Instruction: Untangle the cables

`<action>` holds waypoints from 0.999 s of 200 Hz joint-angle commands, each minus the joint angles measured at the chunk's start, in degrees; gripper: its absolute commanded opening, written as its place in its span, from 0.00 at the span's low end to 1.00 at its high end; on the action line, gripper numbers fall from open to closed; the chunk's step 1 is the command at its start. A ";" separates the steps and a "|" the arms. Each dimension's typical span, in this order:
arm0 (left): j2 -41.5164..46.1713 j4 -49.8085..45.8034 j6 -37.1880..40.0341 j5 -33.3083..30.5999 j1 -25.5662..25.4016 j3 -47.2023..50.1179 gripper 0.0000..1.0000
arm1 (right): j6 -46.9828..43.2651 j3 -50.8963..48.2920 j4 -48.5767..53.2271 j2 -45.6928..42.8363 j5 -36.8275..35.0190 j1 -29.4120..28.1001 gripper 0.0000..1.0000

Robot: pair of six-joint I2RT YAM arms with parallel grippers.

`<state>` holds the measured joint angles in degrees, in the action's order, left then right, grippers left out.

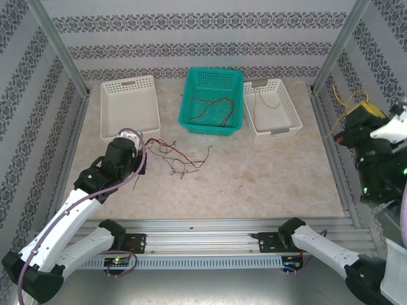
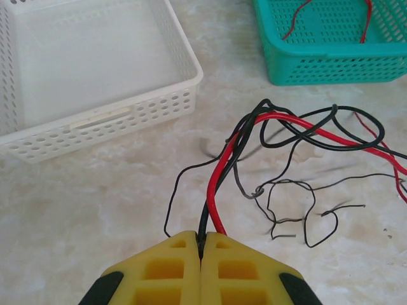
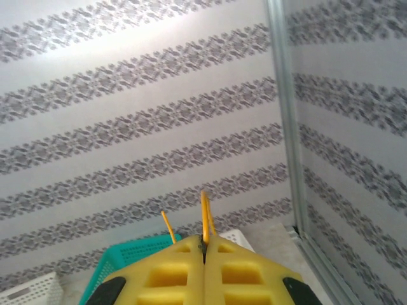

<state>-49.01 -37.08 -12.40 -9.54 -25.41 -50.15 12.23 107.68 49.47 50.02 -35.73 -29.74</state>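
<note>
Currently left gripper (image 2: 201, 246) pinched shut on red and black cables (image 2: 216, 178) trailing across table (image 2: 95, 216); right gripper (image 3: 203, 244) raised, clamping yellow cable (image 3: 205, 213).

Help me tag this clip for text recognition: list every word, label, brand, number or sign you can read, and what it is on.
None can be read.
The wallpaper bears only ornament.
The left white basket, teal basket and right white basket are unmarked.
The left pincer and right pincer have blank pads.
The circuit board by the left arm base: too small to read.
</note>
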 commanded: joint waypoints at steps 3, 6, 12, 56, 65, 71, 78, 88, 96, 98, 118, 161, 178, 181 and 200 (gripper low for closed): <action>-0.31 -1.72 0.19 1.28 0.36 -1.80 0.00 | -2.52 10.30 5.22 6.82 8.32 0.12 0.00; -0.29 -1.70 0.19 1.36 0.40 -1.78 0.00 | -2.59 12.06 6.18 7.97 9.07 0.12 0.00; -0.30 -1.76 0.19 1.43 0.37 -1.77 0.00 | -2.79 15.22 8.19 10.39 10.23 0.12 0.00; -0.64 -1.32 0.36 3.69 0.36 -1.53 0.00 | -5.78 26.33 8.87 19.09 14.21 0.03 0.00; -0.79 -1.15 0.36 3.98 0.30 -1.55 0.00 | -7.25 27.72 7.97 20.43 13.41 -0.18 0.00; -0.76 -1.06 0.45 4.28 0.29 -1.52 0.00 | -8.33 28.44 7.34 21.35 12.67 -0.58 0.00; -0.79 -0.93 0.45 4.65 0.35 -1.46 0.00 | -9.88 29.08 6.59 22.36 12.01 -1.25 0.00; -0.75 -0.86 0.45 4.83 0.35 -1.52 0.00 | -12.29 29.34 5.00 23.74 11.16 -2.55 0.00; -0.74 -0.86 0.45 5.03 0.29 -1.51 0.00 | -13.32 29.58 3.95 24.85 9.67 -3.27 0.00; -0.78 -0.77 0.45 4.99 0.34 -1.48 0.00 | -13.51 29.67 3.72 25.14 9.43 -3.34 0.00; -0.64 -0.70 0.54 5.49 0.35 -1.36 0.00 | -18.03 29.29 -0.86 27.23 5.35 -5.92 0.00; -0.73 -0.51 0.63 5.76 0.38 -1.34 0.00 | -21.41 31.19 -6.66 32.28 2.49 -4.85 0.00; -0.97 -0.51 0.63 5.93 0.36 -1.35 0.00 | -19.97 31.64 -8.44 33.69 3.73 -3.15 0.00; -0.92 -0.46 0.67 6.00 0.33 -1.31 0.00 | -19.77 32.01 -8.55 34.06 3.95 -2.83 0.00; -1.00 -0.38 0.63 6.20 0.38 -1.35 0.00 | -17.76 34.97 -8.42 36.60 5.31 -0.81 0.00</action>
<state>-49.84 -37.15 -12.38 -4.25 -25.39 -50.17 -6.63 138.65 44.91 84.82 -30.59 -32.64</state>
